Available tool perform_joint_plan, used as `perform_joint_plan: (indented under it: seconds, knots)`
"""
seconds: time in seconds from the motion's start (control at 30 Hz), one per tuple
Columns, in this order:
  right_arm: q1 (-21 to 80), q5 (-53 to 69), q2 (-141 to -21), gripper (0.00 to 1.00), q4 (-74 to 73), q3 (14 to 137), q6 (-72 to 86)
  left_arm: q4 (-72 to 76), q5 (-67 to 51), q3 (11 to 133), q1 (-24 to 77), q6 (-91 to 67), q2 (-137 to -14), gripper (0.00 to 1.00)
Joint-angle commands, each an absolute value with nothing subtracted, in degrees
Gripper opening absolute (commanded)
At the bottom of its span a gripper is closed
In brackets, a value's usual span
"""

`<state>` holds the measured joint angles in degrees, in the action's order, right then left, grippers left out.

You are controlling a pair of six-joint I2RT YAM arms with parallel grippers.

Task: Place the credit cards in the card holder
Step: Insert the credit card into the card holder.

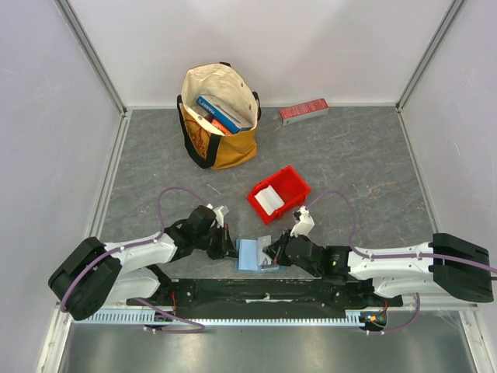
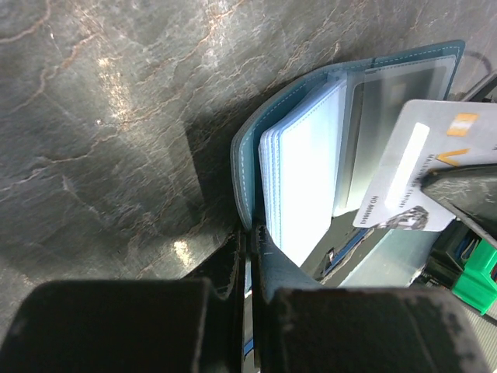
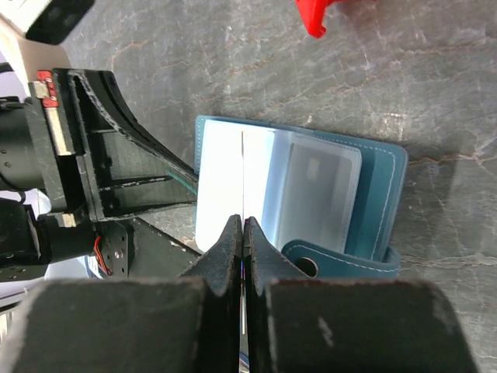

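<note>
On table (image 1: 357,155): teal card holder (image 3: 384,179) open; left fingers (image 2: 223,268) clamp cover, right fingers (image 3: 221,249) clamp white card (image 2: 423,167).

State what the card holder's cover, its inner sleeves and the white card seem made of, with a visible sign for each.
Card holder cover: probably leather or imitation, matte teal, pale stitching along the edge. Inner sleeves: soft clear plastic, glossy and see-through. White card: likely stiff plastic, flat, smooth, printed.
</note>
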<state>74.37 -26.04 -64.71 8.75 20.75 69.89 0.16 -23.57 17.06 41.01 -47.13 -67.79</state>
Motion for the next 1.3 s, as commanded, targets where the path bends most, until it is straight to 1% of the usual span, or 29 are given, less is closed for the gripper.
perform_joint_plan:
  seconds: [0.0,0.2,0.43,1.27]
  knots:
    - [73.7,-24.0,-66.3,0.0,15.6,18.2,73.1,2.1,-22.6,16.3,41.2,-48.6,-68.0,0.02]
    - [73.7,-25.3,-65.7,0.0,16.7,14.7,75.8,2.5,-22.6,16.3,41.2,-48.9,-68.3,0.02]
    - [72.9,-23.3,-66.6,0.0,22.8,11.9,76.8,3.3,-22.7,16.2,41.2,-49.0,-69.2,0.02]
    - [69.3,-13.7,-79.3,0.0,40.2,9.2,78.8,4.5,-22.8,15.7,41.2,-49.3,-70.1,0.02]
